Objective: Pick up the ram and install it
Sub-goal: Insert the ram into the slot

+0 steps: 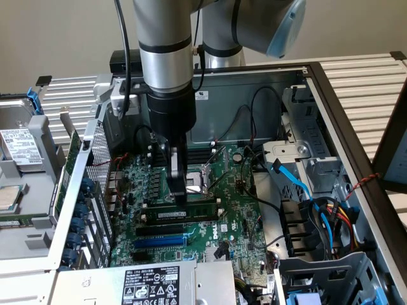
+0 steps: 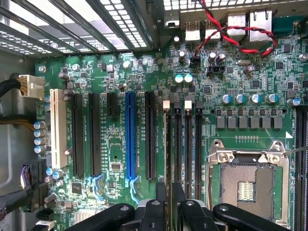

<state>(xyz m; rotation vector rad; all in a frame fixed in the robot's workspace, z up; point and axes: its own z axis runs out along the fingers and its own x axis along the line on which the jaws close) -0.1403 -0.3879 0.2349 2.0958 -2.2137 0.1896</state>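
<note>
The ram (image 1: 198,208) is a long green stick with black chips and a white label strip. It stands on edge along a memory slot in the middle of the motherboard (image 1: 235,222). My gripper (image 1: 180,190) reaches straight down onto the ram, a little towards the exterior view's left of its middle, with a finger on each side of the stick. In the wrist view the ram (image 2: 167,144) shows edge-on as a thin line among the black memory slots. The gripper (image 2: 169,199) has its dark fingertips (image 2: 160,192) closed on either face of the ram.
The open computer case (image 1: 331,95) walls in the board. A CPU socket (image 2: 248,185) lies beside the memory slots, a blue slot (image 2: 130,134) and black slots on the other side. Cables (image 1: 305,190) and a drive cage crowd the exterior view's right. A power supply (image 1: 152,283) sits at the front.
</note>
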